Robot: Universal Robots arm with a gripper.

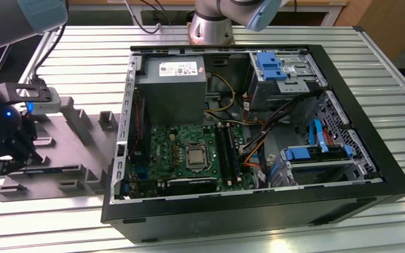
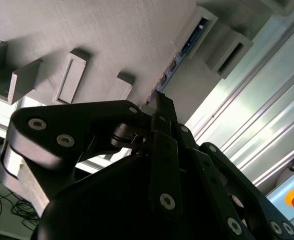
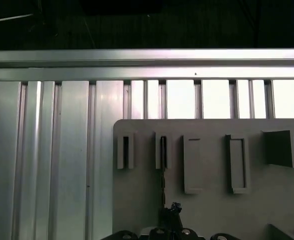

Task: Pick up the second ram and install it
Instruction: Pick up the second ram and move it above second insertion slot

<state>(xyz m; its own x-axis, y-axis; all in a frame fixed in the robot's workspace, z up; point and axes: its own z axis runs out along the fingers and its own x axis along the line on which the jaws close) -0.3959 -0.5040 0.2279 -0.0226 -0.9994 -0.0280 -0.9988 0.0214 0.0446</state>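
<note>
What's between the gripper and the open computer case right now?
In the exterior view, the grey tray with its raised blocks, and the second ram lying in it near the gripper.

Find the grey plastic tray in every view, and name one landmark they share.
Exterior view: the grey tray lies at the exterior view's left, beside the open computer case, with the tool over it.
Second wrist view: the grey tray is the surface with raised blocks beyond the tool.
First wrist view: the grey tray lies on the ribbed metal table, tool over it.
Shared landmark: the ribbed metal table bordering the tray.
</note>
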